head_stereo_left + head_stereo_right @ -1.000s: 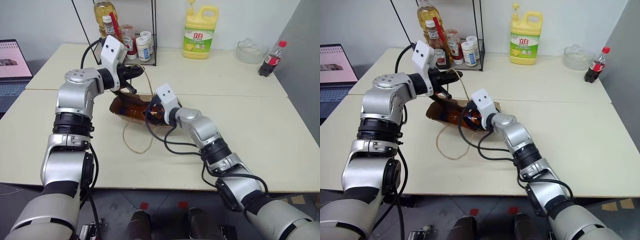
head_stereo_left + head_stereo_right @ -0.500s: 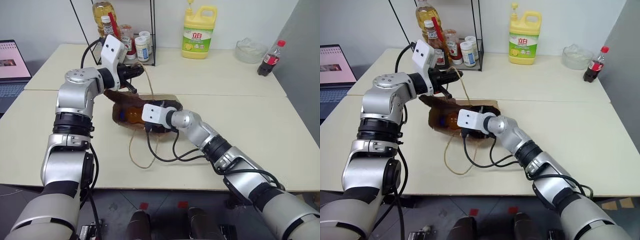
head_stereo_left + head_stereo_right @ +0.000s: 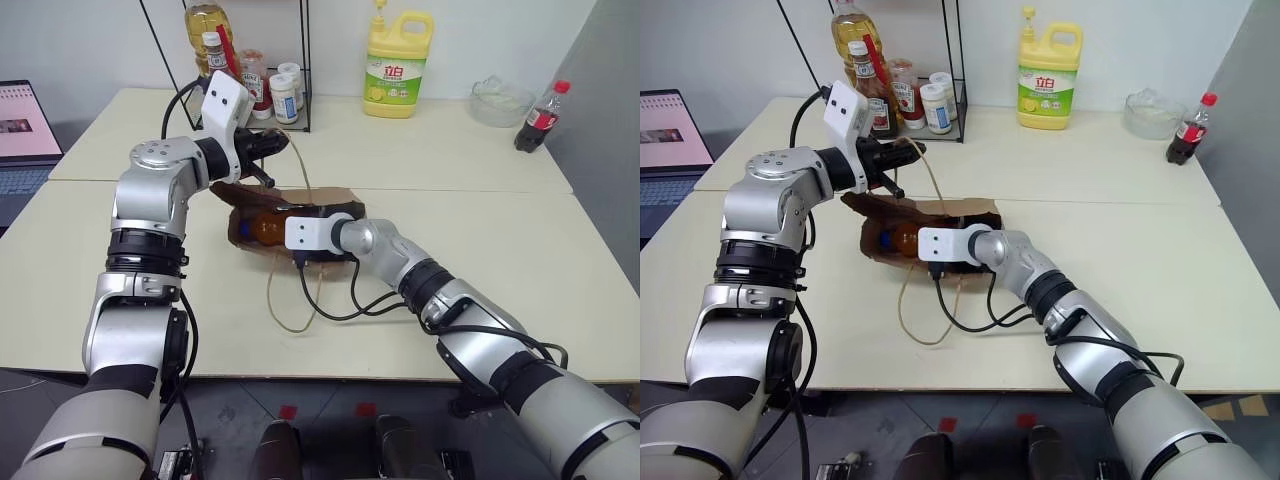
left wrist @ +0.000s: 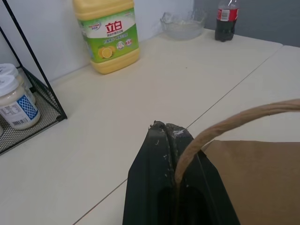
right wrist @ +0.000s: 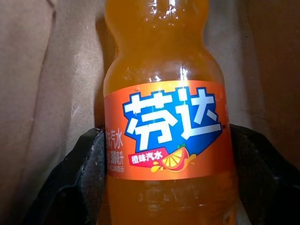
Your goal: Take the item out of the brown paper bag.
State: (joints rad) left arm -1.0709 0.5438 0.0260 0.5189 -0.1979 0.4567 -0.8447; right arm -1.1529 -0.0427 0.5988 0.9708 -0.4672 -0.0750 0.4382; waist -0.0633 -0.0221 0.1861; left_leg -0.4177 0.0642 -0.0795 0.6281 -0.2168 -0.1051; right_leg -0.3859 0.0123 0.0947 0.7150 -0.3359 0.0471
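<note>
Rolled over and pushed deeper since a second ago, the right gripper (image 5: pixel 164 187) sits inside the brown paper bag (image 3: pixel 335 200) lying on the table (image 3: pixel 480 240), its fingers (image 5: pixel 79 164) flanking the orange bottle (image 5: pixel 164 131), grip uncertain, while the left gripper (image 4: pixel 171 136) stays pinched shut on a bag handle (image 4: pixel 234 119).

Setting reads as an indoor lab or test room, staged with household goods. Plain cream counter (image 3: pixel 480 250), two tops butted together, stands against a bare white wall. An open laptop (image 3: pixel 28 122) sits at the far left on a separate surface. A black wire rack (image 3: pixel 940 90) holds condiment bottles; nearby stand a yellow detergent jug (image 3: pixel 400 65), a clear glass bowl (image 3: pixel 500 100) and a cola bottle (image 3: pixel 540 117).
</note>
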